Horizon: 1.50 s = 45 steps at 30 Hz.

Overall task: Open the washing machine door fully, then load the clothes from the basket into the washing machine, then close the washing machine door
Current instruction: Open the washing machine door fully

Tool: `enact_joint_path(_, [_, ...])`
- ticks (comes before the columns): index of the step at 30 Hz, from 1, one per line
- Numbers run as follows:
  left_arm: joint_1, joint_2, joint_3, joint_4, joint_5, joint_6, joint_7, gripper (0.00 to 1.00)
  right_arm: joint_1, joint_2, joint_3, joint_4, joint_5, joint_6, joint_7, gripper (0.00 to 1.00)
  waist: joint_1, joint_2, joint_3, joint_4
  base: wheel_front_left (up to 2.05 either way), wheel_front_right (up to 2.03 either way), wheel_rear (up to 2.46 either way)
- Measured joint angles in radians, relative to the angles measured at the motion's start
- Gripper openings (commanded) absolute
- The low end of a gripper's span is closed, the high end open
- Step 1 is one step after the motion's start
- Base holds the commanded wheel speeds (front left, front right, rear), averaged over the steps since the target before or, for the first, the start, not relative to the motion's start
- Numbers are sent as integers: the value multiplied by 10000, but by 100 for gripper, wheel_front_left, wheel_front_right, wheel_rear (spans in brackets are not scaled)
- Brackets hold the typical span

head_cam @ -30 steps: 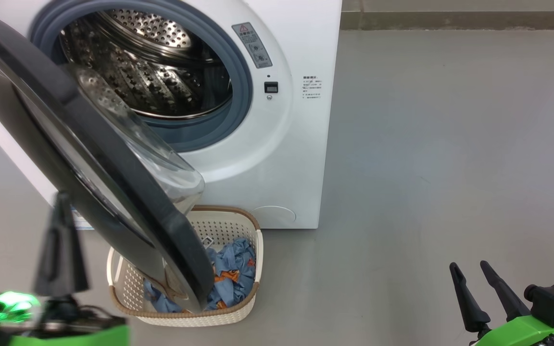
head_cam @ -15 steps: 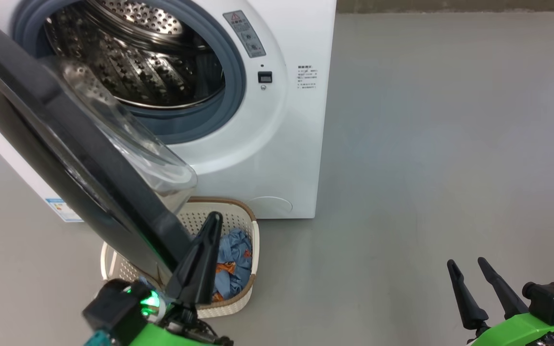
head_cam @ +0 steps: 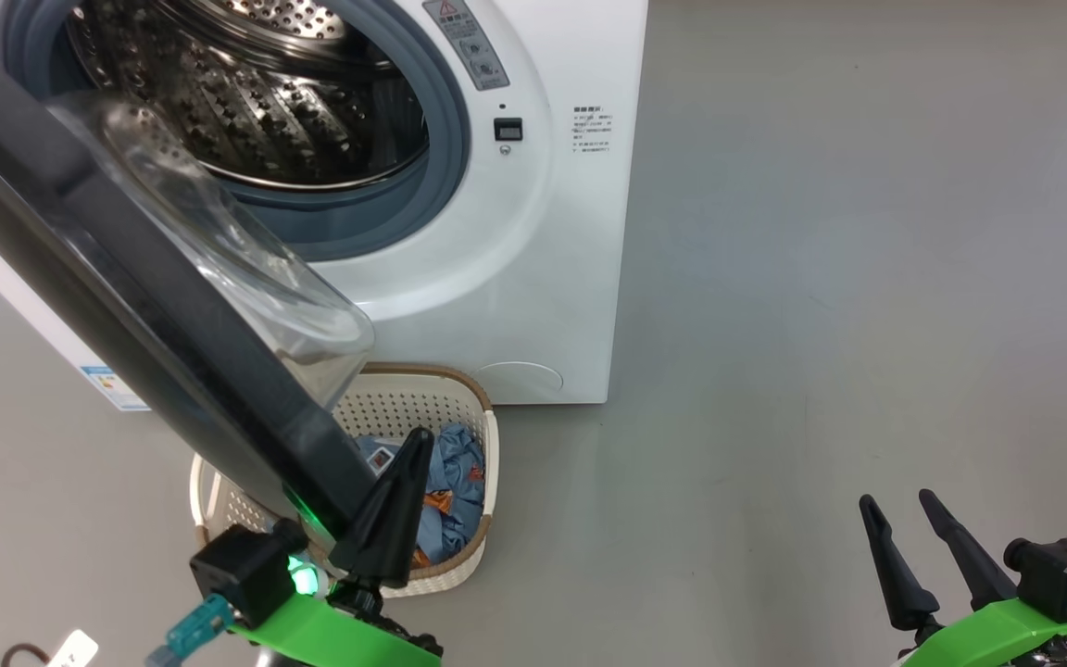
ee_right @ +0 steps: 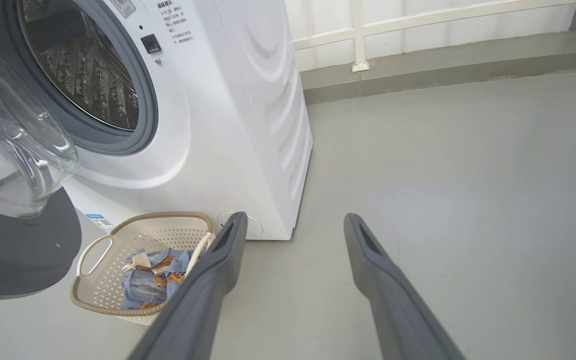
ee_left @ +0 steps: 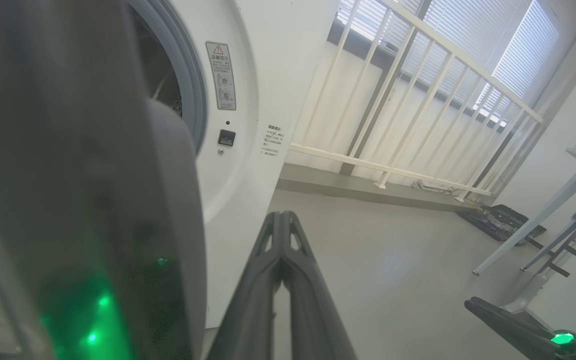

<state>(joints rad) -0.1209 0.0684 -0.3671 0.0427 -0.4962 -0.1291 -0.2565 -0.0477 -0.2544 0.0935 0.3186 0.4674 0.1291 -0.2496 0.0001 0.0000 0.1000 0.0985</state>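
Note:
The white washing machine stands at the upper left, its steel drum exposed. The washing machine door hangs open toward me, its black rim over the basket. Blue and orange clothes lie in the basket. My left gripper is shut and empty, close beside the door's lower edge and above the basket; whether it touches the door I cannot tell. In the left wrist view its fingers are pressed together beside the blurred door. My right gripper is open over bare floor at the lower right, also.
Grey floor stretches to the right of the machine. A white railing and blinds stand behind it, with table legs and a dark object on the floor far right. A small white tag lies at the lower left.
My left gripper has swung from the door's left side round to its lower right edge, above the basket. The head camera has tilted, shifting the whole picture. The right gripper has stayed put.

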Motion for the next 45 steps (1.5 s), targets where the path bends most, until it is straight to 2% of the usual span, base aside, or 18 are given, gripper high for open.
enact_joint_path(19, [94, -334, 320, 456, -36, -136, 10, 0, -139, -12, -54, -61, -15, 0, 0, 100, 0, 0, -239, 618, 0, 0, 0])
enact_joint_path(31, [771, -368, 648, 405, 96, -150, 10, 0, -135, -56, 8, -73, -15, 0, 0, 100, -1, 0, -368, 1420, 0, 0, 0])
enact_joint_path(38, [1214, -268, 976, 351, 533, -146, 8, 0, -131, -61, 159, -73, -13, 0, 0, 100, -1, 0, -449, 1949, 0, 0, 0])
enact_joint_path(45, [1551, -196, 1260, 219, 616, 54, 8, 0, -129, -63, 184, -71, -13, 0, 0, 100, 0, 0, -459, 2479, 0, 0, 0])
